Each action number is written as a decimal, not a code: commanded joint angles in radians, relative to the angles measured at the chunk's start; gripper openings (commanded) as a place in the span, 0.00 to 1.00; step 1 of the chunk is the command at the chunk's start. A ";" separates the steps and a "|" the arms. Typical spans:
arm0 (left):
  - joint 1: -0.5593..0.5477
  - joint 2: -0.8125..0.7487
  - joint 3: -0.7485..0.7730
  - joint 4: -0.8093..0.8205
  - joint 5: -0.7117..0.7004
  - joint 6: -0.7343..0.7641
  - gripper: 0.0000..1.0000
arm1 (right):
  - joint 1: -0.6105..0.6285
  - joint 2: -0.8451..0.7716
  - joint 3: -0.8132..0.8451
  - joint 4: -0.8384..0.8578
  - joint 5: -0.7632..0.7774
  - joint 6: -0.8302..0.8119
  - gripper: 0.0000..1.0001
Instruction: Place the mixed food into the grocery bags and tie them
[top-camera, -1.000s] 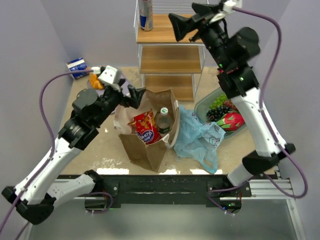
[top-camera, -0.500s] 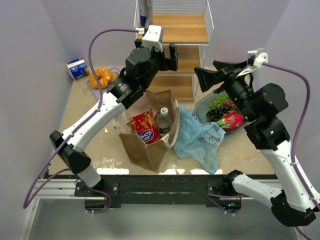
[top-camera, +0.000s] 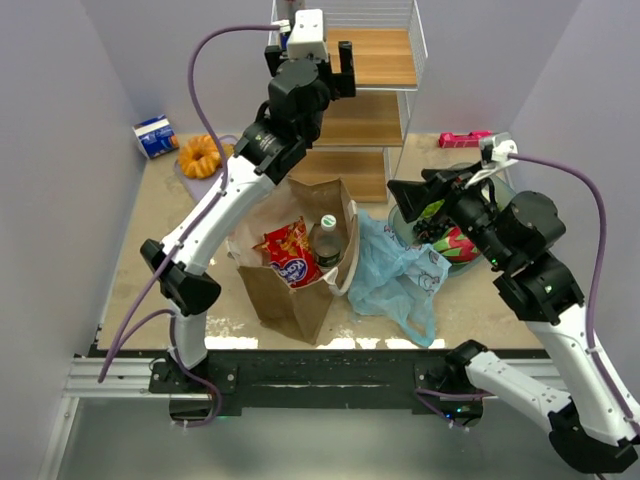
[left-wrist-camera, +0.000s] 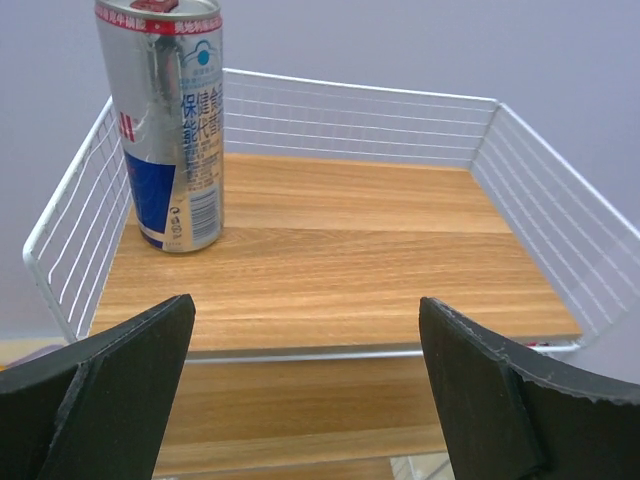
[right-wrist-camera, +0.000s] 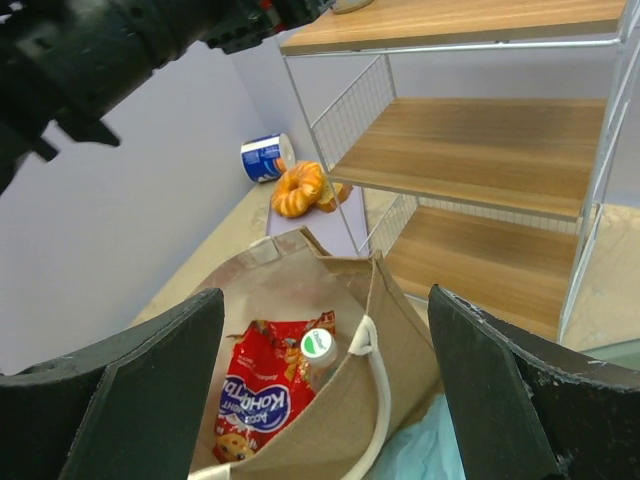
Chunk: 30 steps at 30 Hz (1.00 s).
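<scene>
Table (top-camera: 160, 200): paper bag (top-camera: 290, 300), plastic bag (top-camera: 400, 280), green bowl (top-camera: 400, 215), pastry (top-camera: 199, 157), carton (top-camera: 154, 136), shelf (top-camera: 370, 110).

A tall silver drink can with red and blue bands (left-wrist-camera: 170, 130) stands upright at the left side of a wooden shelf board (left-wrist-camera: 340, 260) fenced by white wire mesh (left-wrist-camera: 350, 110). The left gripper (left-wrist-camera: 305, 320) faces the shelf's front edge, its black fingers (left-wrist-camera: 110, 390) spread wide, nothing between them. A lower wooden board (left-wrist-camera: 300, 410) shows beneath.

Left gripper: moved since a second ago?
Yes. The left gripper went from the brown paper bag rim up to the shelf top tier.
</scene>
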 joint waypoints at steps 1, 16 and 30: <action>0.061 0.041 0.057 -0.056 -0.016 -0.026 1.00 | -0.003 -0.036 -0.005 -0.026 -0.015 0.016 0.86; 0.173 0.101 0.037 0.026 0.113 -0.005 0.96 | -0.002 -0.066 -0.031 -0.062 -0.044 0.028 0.86; 0.201 0.159 0.025 0.104 0.021 0.041 0.90 | -0.003 -0.064 -0.056 -0.080 -0.042 0.024 0.86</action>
